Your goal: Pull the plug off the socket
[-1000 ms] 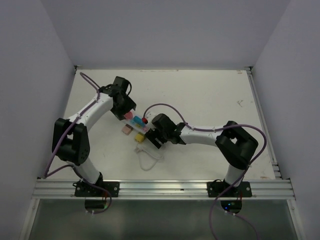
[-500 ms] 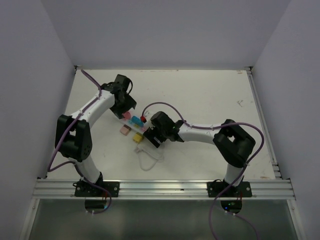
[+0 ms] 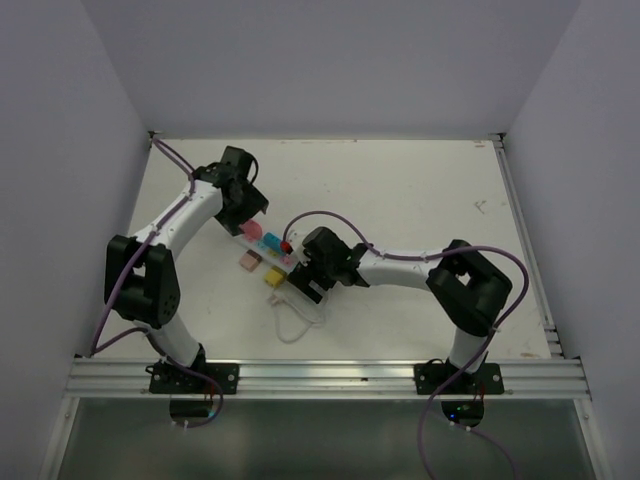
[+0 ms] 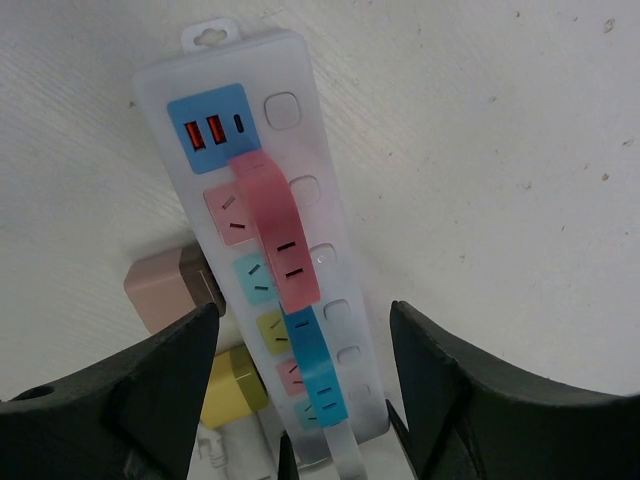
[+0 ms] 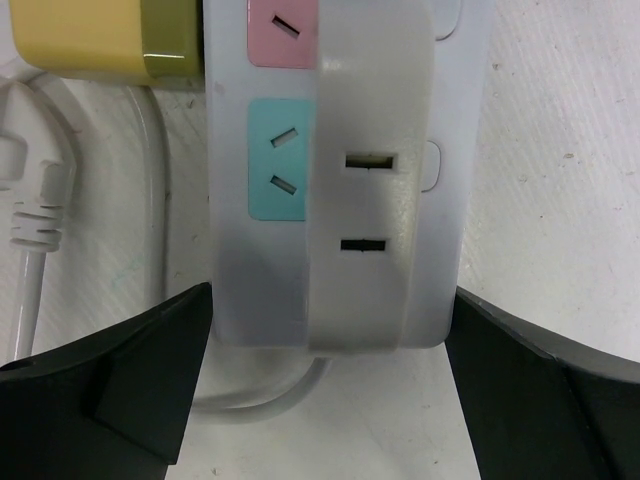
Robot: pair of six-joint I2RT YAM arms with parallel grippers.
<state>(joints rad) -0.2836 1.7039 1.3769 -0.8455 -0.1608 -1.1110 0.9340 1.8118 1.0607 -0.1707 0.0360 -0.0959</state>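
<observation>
From above, the socket (image 3: 268, 243) is lying slantwise on the desk (image 3: 420, 190), with the left claw (image 3: 246, 220) over its far end and the right claw (image 3: 306, 282) over its near end.

At the left wrist, the white socket (image 4: 290, 190) is showing pastel outlet faces, with a tan plug (image 4: 165, 290) and a yellow plug (image 4: 235, 385) sitting against its side. The left claw (image 4: 300, 315) is gaping wide astride it, gripping nothing.

At the right wrist, the right claw (image 5: 330, 300) is standing wide open around the socket's (image 5: 350, 150) cord end, holding nothing.
</observation>
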